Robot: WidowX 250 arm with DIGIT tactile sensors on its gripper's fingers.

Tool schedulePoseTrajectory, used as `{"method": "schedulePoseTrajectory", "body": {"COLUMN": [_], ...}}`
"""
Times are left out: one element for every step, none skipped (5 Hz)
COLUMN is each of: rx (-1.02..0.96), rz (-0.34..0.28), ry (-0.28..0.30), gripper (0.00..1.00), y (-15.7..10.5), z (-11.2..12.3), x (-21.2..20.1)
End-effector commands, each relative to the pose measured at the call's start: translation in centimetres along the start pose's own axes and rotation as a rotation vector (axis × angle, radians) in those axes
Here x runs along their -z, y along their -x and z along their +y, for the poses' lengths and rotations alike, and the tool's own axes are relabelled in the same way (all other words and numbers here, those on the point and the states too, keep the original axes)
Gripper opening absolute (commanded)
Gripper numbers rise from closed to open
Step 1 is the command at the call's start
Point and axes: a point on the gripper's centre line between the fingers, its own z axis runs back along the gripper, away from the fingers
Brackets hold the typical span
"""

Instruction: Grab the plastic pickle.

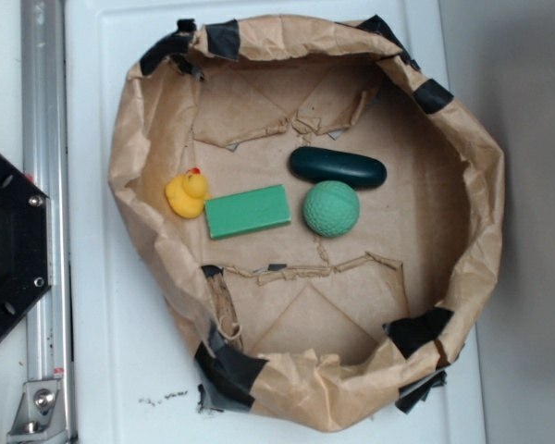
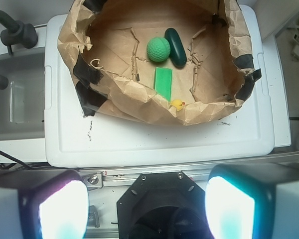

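The plastic pickle [image 1: 338, 167] is a dark teal-green capsule lying on the floor of a brown paper-lined bowl [image 1: 462, 148], just above a lighter green dimpled ball [image 1: 331, 208]. It also shows in the wrist view [image 2: 176, 47], right of the ball [image 2: 158, 50]. My gripper [image 2: 146, 209] is out of the exterior view. In the wrist view its two fingers [image 2: 62, 211] stand wide apart at the bottom corners, open and empty, high above the robot's black base and well back from the bowl.
A flat bright green block [image 1: 248, 212] and a yellow rubber duck [image 1: 187, 193] lie left of the ball. The bowl's crumpled paper walls have black tape patches [image 1: 224, 370]. It stands on a white surface [image 1: 120, 351]. A metal rail [image 1: 44, 222] and the black robot base [image 1: 5, 245] are on the left.
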Motion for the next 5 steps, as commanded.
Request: {"method": "schedulePoseTrajectory", "body": {"rx": [0.000,0.078,0.175,0.276,0.344], "rz": [0.000,-0.085,-0.081,-0.074,-0.060], "ry": [0.000,0.000,0.036,-0.079,-0.101], "gripper": [1.00,1.00,1.00,1.00,1.00], "y": [0.0,-2.6,-6.7,-9.4,-10.9], "z": [0.0,1.5,2.1,2.8,3.8], "x": [0.0,1.9,6.2,10.7,14.6]}}
